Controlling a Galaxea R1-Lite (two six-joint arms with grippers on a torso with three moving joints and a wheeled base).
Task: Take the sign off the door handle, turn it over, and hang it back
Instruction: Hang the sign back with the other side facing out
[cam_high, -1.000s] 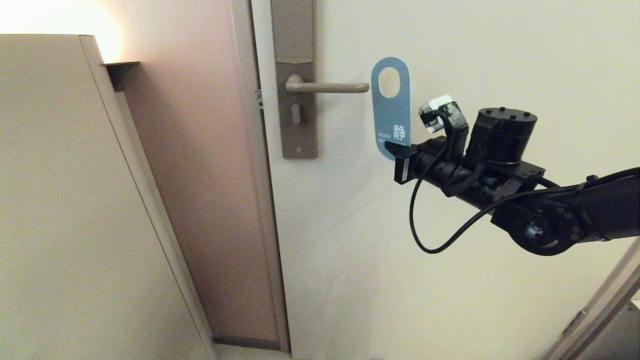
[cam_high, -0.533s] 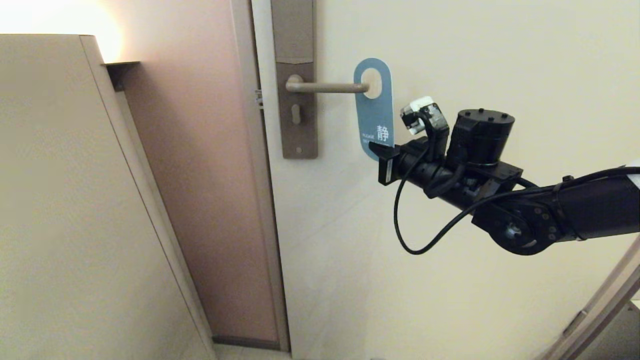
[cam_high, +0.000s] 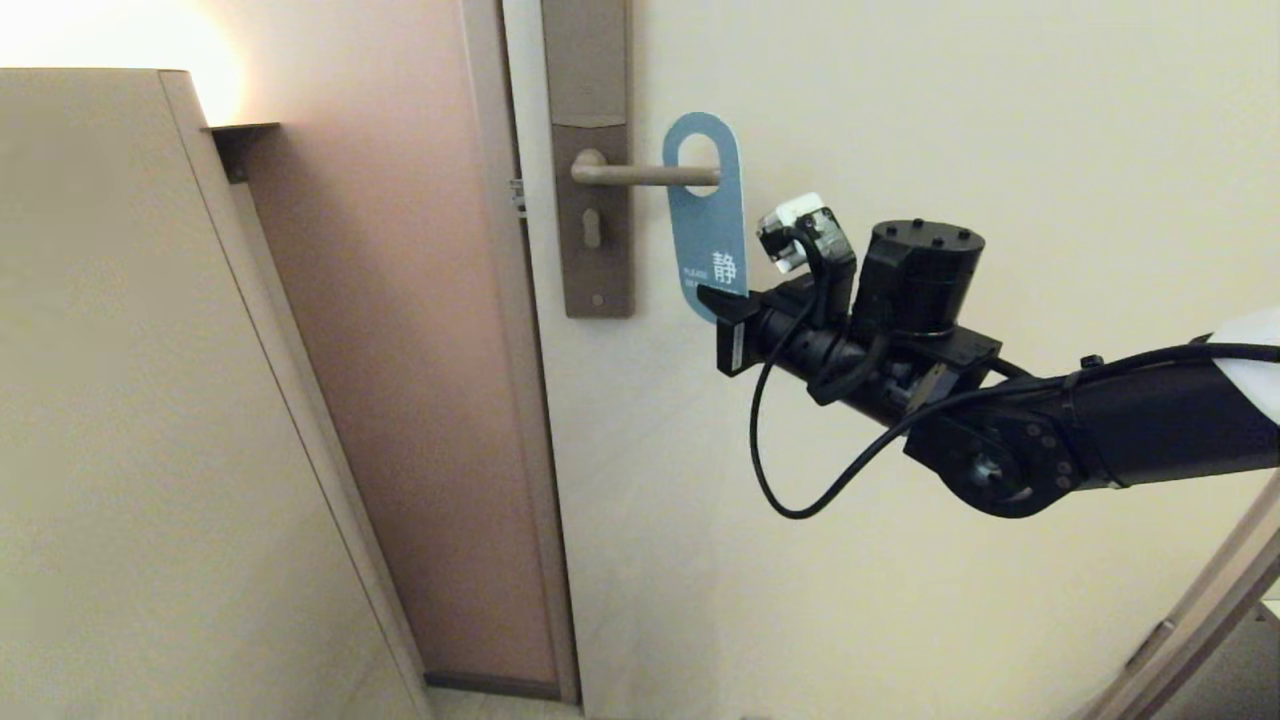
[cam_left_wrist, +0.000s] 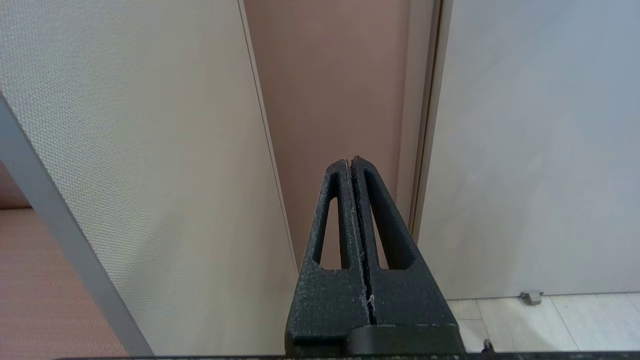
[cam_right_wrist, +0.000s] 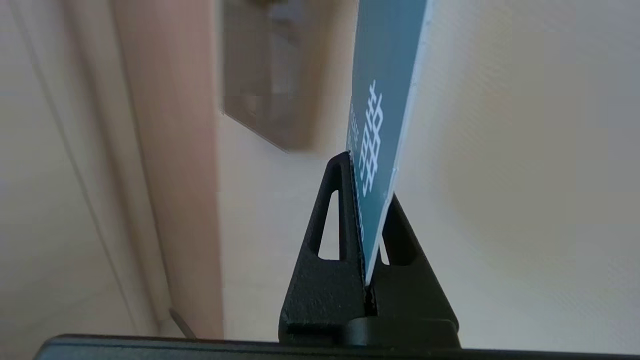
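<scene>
The blue sign (cam_high: 706, 235) hangs upright with its oval hole threaded over the outer end of the grey-beige door handle (cam_high: 620, 175), the white character facing out. My right gripper (cam_high: 722, 303) is shut on the sign's lower end, just below and right of the handle. In the right wrist view the sign (cam_right_wrist: 385, 100) stands pinched between the black fingers (cam_right_wrist: 327, 220). The handle sits on a tall brownish-grey lock plate (cam_high: 590, 220) with a keyhole. My left gripper (cam_left_wrist: 351, 165) is shut and empty, low near the floor, out of the head view.
The cream door (cam_high: 900, 120) fills the right side. The pinkish door frame (cam_high: 420, 400) lies left of the lock plate. A beige cabinet (cam_high: 130, 400) stands at the left. A slanted rail (cam_high: 1190, 620) shows at the lower right.
My right gripper carried the sign leftwards; its hole went from beside the handle's tip to fully over the handle's outer end. The left arm has not moved.
</scene>
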